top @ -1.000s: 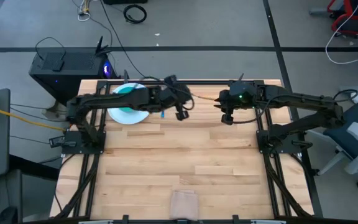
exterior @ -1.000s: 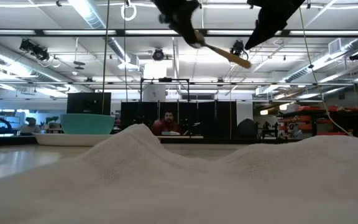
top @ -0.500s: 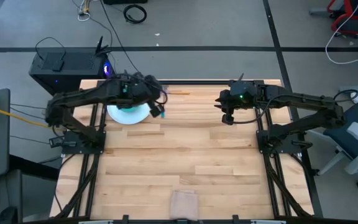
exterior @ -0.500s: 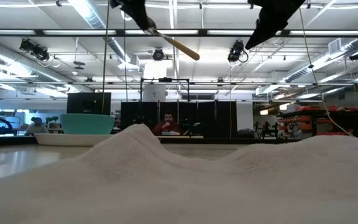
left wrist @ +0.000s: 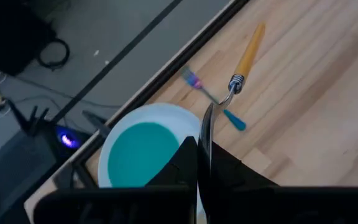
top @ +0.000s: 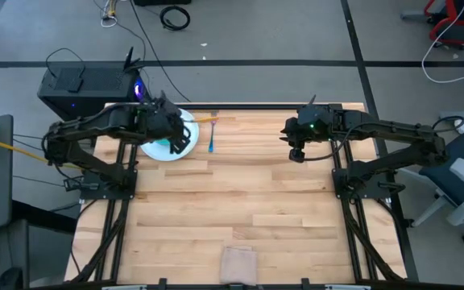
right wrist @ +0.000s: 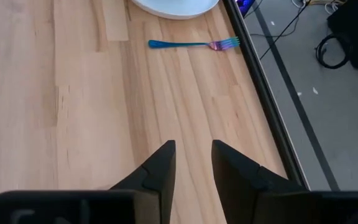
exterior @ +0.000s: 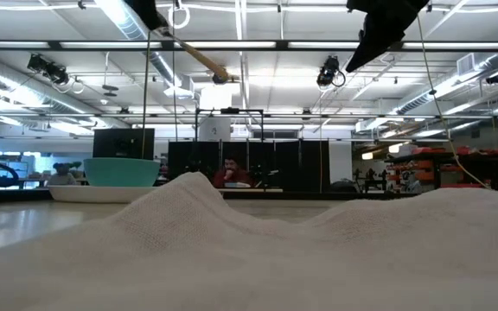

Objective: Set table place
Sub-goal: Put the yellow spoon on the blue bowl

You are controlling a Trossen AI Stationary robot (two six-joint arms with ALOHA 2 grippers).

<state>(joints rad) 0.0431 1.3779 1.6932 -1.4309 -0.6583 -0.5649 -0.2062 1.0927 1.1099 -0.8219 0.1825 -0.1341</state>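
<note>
Above the plate (top: 158,147), the spoon (left wrist: 246,59) is gripped by the left jaws (left wrist: 199,163) — best lowered level, beside the fork (right wrist: 185,44); right jaws (right wrist: 191,163) are parted, empty.

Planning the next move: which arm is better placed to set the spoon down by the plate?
Left. Its claw already grips the spoon near the plate and fork; the right claw hovers open, apart.

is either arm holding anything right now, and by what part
The left gripper holds the orange-handled spoon by its metal bowl end, the handle sticking out beyond. The right gripper holds nothing, its jaws open.
</note>
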